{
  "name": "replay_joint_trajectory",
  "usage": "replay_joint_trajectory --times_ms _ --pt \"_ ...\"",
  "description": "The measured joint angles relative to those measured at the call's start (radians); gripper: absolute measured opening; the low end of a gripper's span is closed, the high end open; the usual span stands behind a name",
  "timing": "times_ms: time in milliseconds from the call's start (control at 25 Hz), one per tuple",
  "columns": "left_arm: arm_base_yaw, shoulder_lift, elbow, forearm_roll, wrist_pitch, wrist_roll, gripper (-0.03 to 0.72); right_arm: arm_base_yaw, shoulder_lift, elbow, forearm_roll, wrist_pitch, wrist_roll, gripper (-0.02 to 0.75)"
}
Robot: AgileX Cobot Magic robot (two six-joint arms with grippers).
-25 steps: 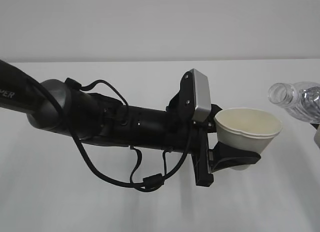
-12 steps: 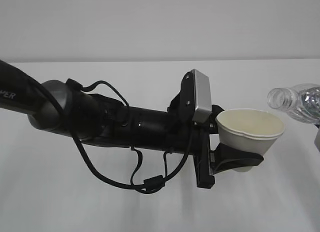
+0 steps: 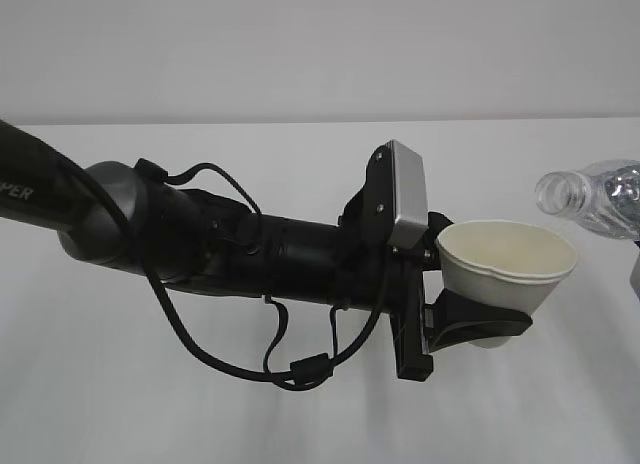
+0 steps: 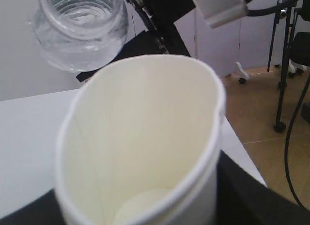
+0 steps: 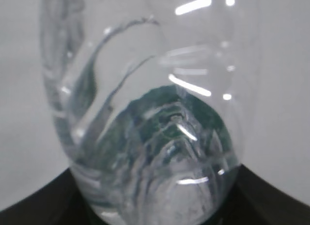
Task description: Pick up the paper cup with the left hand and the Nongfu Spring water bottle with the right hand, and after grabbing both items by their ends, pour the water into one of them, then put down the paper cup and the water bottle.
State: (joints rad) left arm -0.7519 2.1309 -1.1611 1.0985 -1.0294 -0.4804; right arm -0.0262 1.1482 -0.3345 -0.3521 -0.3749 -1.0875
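Here the left hand (image 3: 470,322) gripped the paper cup (image 3: 510,269) near its base, black fingers (image 3: 480,324) clamped on its lower wall, and held it upright in the air above the white surface (image 3: 300,414). The cup's rim was squeezed slightly oval, and in the left wrist view its pale inside looked dry down to the bottom. At the right edge of the exterior view the Nongfu Spring water bottle (image 3: 597,196) lay tilted almost level, its uncapped mouth pointing toward the cup, a little above and just beside the rim, not touching it. The right hand (image 4: 160,21) was closed on the bottle's bottom end, as its dark shapes flanking the base in the right wrist view showed. Water (image 5: 160,152) pooled inside the bottle there.
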Motion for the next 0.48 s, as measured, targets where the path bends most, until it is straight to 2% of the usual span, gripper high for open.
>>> replay_joint_trajectory --times_ms 480 --pt "0.0 0.0 0.0 -0.035 0.028 0.0 0.412 0.0 0.0 0.0 0.004 -0.008 -0.041 0.456"
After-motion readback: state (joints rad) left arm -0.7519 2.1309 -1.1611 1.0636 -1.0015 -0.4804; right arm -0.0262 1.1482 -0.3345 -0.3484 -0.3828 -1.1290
